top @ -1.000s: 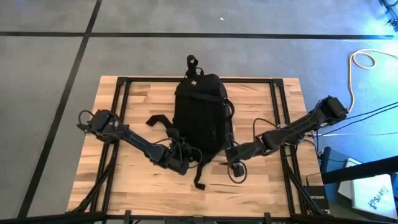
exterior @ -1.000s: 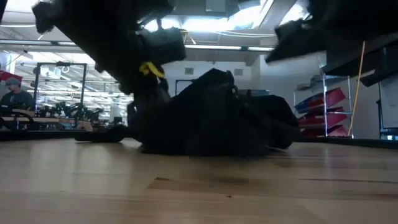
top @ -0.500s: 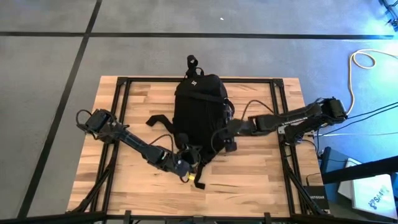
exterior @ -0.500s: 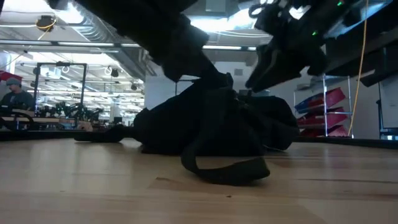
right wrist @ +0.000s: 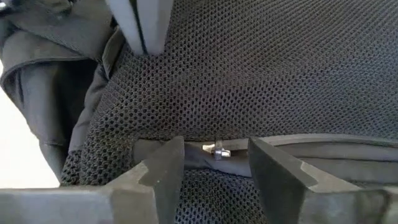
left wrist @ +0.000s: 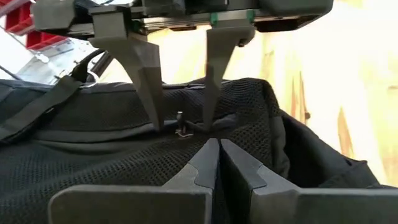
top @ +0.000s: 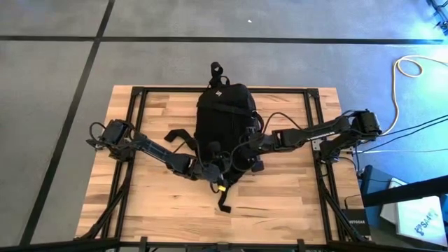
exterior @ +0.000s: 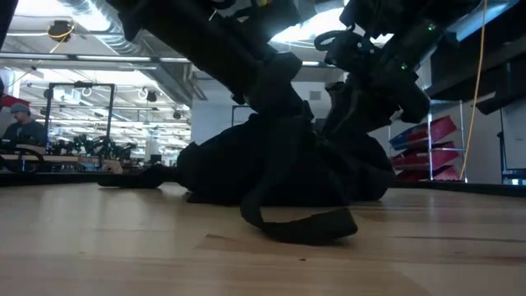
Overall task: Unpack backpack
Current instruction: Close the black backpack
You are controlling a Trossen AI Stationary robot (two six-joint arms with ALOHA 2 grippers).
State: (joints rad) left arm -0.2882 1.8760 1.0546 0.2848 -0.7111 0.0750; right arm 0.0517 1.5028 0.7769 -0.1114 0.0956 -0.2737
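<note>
Wooden bench planks run bare across the near side, where a loose black strap curls out from the backpack. That backpack lies flat at the middle of the bench, its loop handle toward the far edge and its mesh-covered lower end toward the near edge, where both arms meet.

At that lower end, the left tool has its fingers pressed together with nothing visible between them, its tips resting against or just above the mesh. Facing it from the other side, the right tool stands part open, one finger on each side of a small metal zipper pull on the seam where the mesh panel meets the smooth fabric. Its fingertips sit at the seam, but they are not clamped on the pull.

Judging by this, the step in hand is taking hold of the zipper, the opening move of the unpacking; the bag looks zipped and nothing has come out. Next, the right tool needs to pinch the pull squarely and draw it along the seam while the left tool pins the fabric. That pull is small and could slip free.

Beyond the bench, a workshop with shelving shows, and a person sits far off.
</note>
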